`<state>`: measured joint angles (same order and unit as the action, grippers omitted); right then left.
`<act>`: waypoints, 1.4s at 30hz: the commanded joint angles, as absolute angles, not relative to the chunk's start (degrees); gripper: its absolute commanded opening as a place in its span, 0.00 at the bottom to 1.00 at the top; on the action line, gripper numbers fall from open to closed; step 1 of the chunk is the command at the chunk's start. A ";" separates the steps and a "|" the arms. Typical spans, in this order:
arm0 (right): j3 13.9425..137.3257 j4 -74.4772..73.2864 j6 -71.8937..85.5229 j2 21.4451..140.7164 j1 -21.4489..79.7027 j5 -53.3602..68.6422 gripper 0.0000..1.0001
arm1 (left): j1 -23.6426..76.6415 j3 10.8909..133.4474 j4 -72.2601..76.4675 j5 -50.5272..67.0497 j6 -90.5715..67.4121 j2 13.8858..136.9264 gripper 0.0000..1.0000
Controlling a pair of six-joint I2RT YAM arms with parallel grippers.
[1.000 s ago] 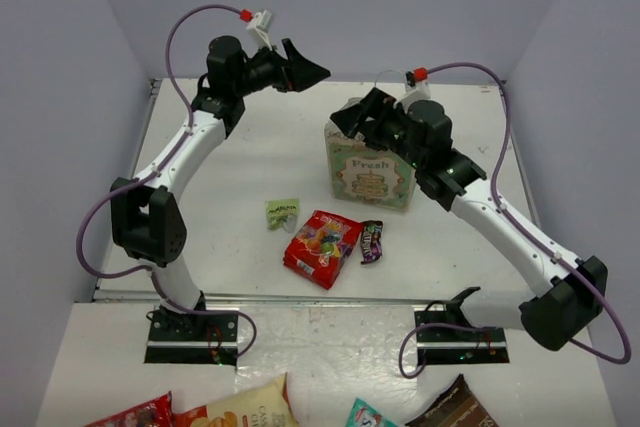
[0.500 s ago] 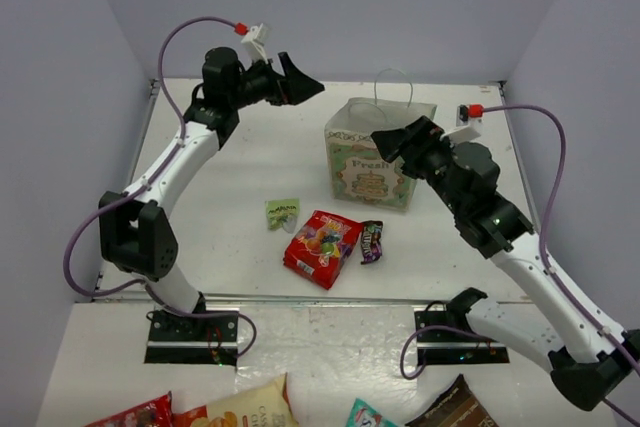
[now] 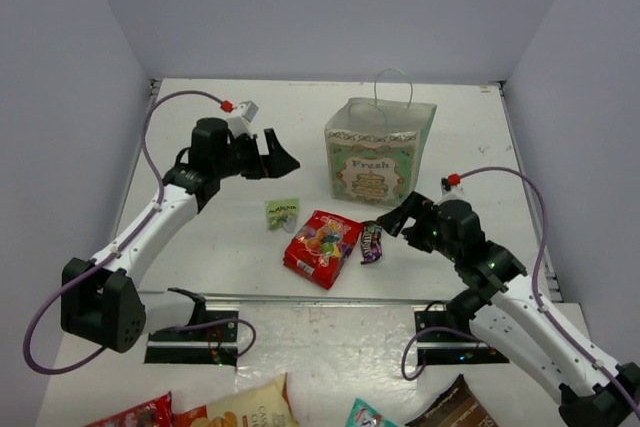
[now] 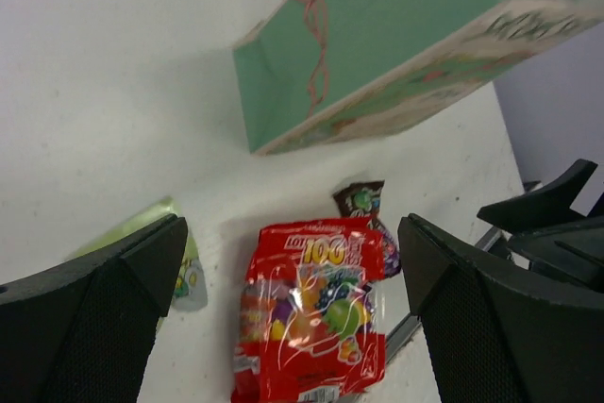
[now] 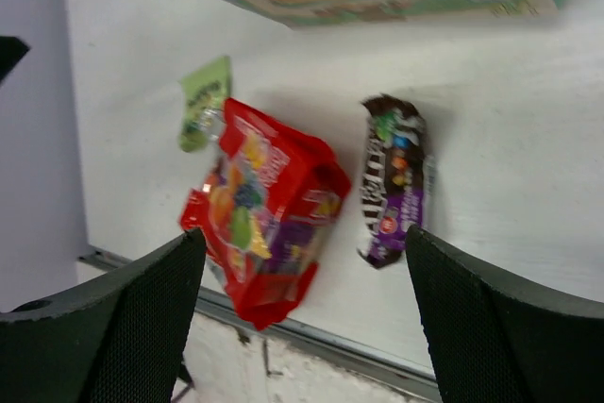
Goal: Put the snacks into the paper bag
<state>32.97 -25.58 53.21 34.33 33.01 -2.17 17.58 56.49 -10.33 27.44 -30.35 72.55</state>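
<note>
white bench (image 3: 230,137): a cream-and-green paper bag (image 3: 374,162) stands upright toward the rear. in front of it lie a tiny green packet (image 3: 282,212), a red candy bag (image 3: 322,247) and a purple candy pack (image 3: 371,241), each apart.

Along the near edge, a red wrapper (image 3: 135,415) beside a yellow-orange chip bag (image 3: 245,405); further right, a teal packet (image 3: 368,414) beside a dark brown pouch (image 3: 458,405)

Bright, even light falls from overhead, leaving only faint, soft shadows on the white bench (image 3: 240,247). Glare streaks the red candy bag (image 4: 311,318). Both wrist views look slightly soft, with the dark jaws blurred at the edges.
</note>
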 commanded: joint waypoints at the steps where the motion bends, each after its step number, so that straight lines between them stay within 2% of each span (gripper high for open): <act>1: 28.31 -27.95 56.86 32.78 33.31 -0.70 0.87 | 20.20 51.51 -12.21 23.74 -29.44 68.65 1.00; 9: 21.28 -22.33 59.50 37.08 33.31 -0.35 0.87 | 26.36 43.43 -14.24 15.91 -29.36 69.78 1.00; 19: 23.20 -16.54 58.36 55.71 33.40 -0.35 0.84 | 26.54 36.92 -11.96 13.71 -29.97 69.17 1.00; 22: 23.90 -14.95 58.62 60.37 33.92 1.05 0.80 | 26.63 36.04 -11.95 13.97 -29.79 67.86 1.00; 28: 25.66 -13.27 58.54 65.30 34.72 1.31 0.67 | 26.54 36.21 -13.00 14.59 -29.01 65.66 1.00; 31: 26.45 -13.36 58.62 67.50 35.94 2.02 0.47 | 26.54 36.47 -13.62 14.50 -28.83 64.43 1.00; 33: 26.46 -14.14 60.19 68.20 37.96 1.32 0.45 | 26.54 36.65 -13.80 14.33 -28.92 63.90 1.00; 36: 25.58 -13.80 61.87 68.47 40.51 0.26 0.36 | 26.54 37.09 -14.59 13.54 -29.09 63.11 1.00; 38: 25.49 -13.71 62.31 69.43 41.04 0.18 0.04 | 26.54 36.83 -14.68 13.27 -29.18 62.23 1.00; 39: 25.66 -14.32 62.84 69.78 41.13 0.09 0.00 | 26.54 36.74 -14.68 12.75 -29.35 62.05 1.00; 42: 25.75 -15.20 63.89 68.74 41.83 0.09 0.00 | 26.54 36.47 -14.94 12.48 -29.44 61.44 1.00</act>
